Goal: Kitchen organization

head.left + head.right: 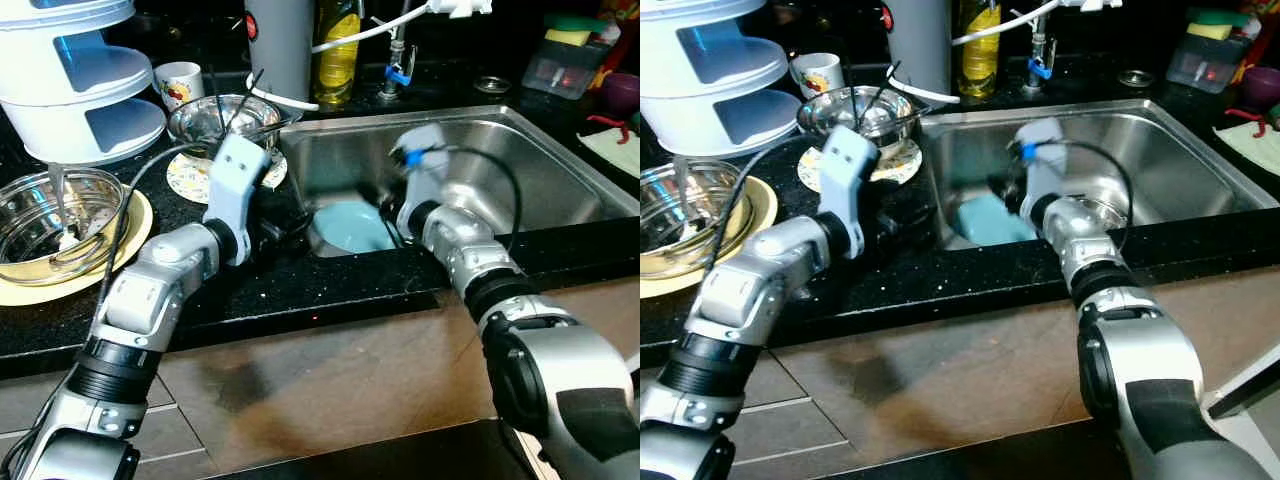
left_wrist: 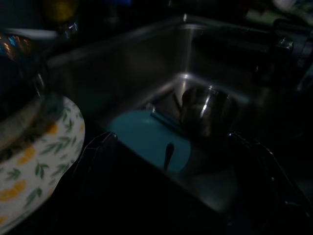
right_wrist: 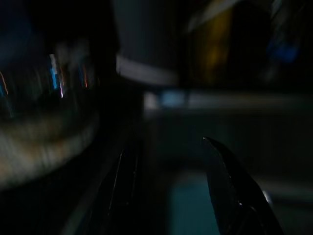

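Both arms bent inward, left end effector over counter, right one over sink (image 1: 560, 160), blue plate (image 1: 350, 225) below

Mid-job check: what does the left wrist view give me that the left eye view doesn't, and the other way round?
Left wrist view: a steel cup standing in the sink just beyond the light blue plate, seen past the open left gripper.

Left eye view: the left silver arm over the counter, the right one over the sink's near edge, the right gripper down by the plate, plus the white tiered rack, mug, two steel bowls and yellow bottle.

Shared: sink, light blue plate, floral plate.
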`<state>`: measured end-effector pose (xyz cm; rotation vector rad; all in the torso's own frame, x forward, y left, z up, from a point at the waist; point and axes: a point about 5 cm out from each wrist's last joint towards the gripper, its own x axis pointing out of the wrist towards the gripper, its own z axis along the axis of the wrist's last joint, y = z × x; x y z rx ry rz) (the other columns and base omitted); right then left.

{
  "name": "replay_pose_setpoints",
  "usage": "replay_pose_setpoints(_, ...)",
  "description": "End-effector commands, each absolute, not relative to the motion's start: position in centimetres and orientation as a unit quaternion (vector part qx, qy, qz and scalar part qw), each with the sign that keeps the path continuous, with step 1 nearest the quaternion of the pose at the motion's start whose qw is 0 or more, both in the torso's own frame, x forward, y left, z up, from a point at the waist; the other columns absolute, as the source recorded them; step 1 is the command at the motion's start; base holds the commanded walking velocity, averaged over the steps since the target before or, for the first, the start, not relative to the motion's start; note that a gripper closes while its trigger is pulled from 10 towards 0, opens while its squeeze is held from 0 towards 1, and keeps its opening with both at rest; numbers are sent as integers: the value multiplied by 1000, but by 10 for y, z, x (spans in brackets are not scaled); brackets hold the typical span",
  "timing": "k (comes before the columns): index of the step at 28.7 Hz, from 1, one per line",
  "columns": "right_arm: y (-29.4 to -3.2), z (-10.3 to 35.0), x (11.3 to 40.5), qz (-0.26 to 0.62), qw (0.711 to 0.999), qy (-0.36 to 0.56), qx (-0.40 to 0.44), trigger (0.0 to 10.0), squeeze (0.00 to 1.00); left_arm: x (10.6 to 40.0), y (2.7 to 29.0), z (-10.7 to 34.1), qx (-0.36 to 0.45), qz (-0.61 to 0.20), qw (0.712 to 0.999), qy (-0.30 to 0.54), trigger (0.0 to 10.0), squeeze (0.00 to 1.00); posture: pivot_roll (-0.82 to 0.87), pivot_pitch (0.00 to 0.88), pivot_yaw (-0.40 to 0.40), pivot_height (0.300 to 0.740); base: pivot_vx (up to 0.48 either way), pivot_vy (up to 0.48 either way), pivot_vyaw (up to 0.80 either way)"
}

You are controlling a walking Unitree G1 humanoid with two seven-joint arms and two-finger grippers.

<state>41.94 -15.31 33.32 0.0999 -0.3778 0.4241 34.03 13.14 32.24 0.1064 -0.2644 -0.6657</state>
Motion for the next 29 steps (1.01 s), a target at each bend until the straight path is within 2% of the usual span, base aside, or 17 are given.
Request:
replay_pose_setpoints(1,-154,344,416,216,947,-225,77,10000,0,333,140,330,61,-319,935,-145,10000,0,55,175,-26,740,0,0,0)
replay_pose_setpoints(4,-149,348,412,242,934,-248,90,10000,0,324,148,341,74,-307,934,-166,10000,0,59,170,-31,740,0,0,0)
replay_pose_setpoints(5,-142,349,407,269,923,-260,92,10000,0,321,156,347,80,-281,943,-163,10000,0,60,170,-35,740,0,0,0)
replay_pose_setpoints(7,-139,350,405,282,918,-264,91,10000,0,321,160,349,82,-264,948,-157,10000,0,60,170,-35,740,0,0,0)
replay_pose_setpoints(9,-130,352,397,320,902,-274,94,10000,0,326,180,354,106,-178,968,-139,10000,0,63,173,-40,740,0,0,0)
replay_pose_setpoints(10,-126,355,392,338,892,-284,99,10000,0,332,205,356,141,-72,981,-110,10000,0,66,172,-39,740,0,0,0)
replay_pose_setpoints(12,-126,355,392,338,892,-284,99,10000,0,332,205,356,141,-72,981,-110,10000,0,66,172,-39,740,0,0,0)
replay_pose_setpoints(13,-126,356,391,341,889,-287,102,10000,0,333,214,355,147,-36,984,-95,10000,0,67,175,-38,740,0,0,0)
replay_pose_setpoints(14,-126,356,391,341,889,-287,102,10000,0,333,214,355,147,-36,984,-95,10000,0,67,175,-38,740,0,0,0)
replay_pose_setpoints(15,-125,356,389,344,886,-289,112,10000,0,333,230,359,143,24,986,-76,10000,0,69,175,-38,740,0,0,0)
replay_pose_setpoints(16,-125,356,388,351,884,-288,115,10000,0,332,236,364,141,45,986,-78,10000,0,69,175,-38,740,0,0,0)
replay_pose_setpoints(23,-117,355,378,394,870,-276,107,10000,0,326,251,378,133,94,984,-78,10000,0,65,175,-36,740,0,0,0)
replay_pose_setpoints(25,-108,352,364,455,849,-258,79,10000,0,322,258,380,118,111,985,-60,10000,0,63,181,-39,740,0,0,0)
replay_pose_setpoints(27,-104,352,361,473,840,-255,68,10000,0,320,258,380,113,113,986,-55,10000,0,63,181,-39,740,0,0,0)
replay_pose_setpoints(28,-98,349,352,511,821,-247,51,10000,0,318,262,379,106,123,986,-42,10000,0,64,183,-40,740,0,0,0)
replay_pose_setpoints(29,-98,349,352,511,821,-247,51,10000,0,318,262,379,106,123,986,-42,10000,0,64,183,-40,740,0,0,0)
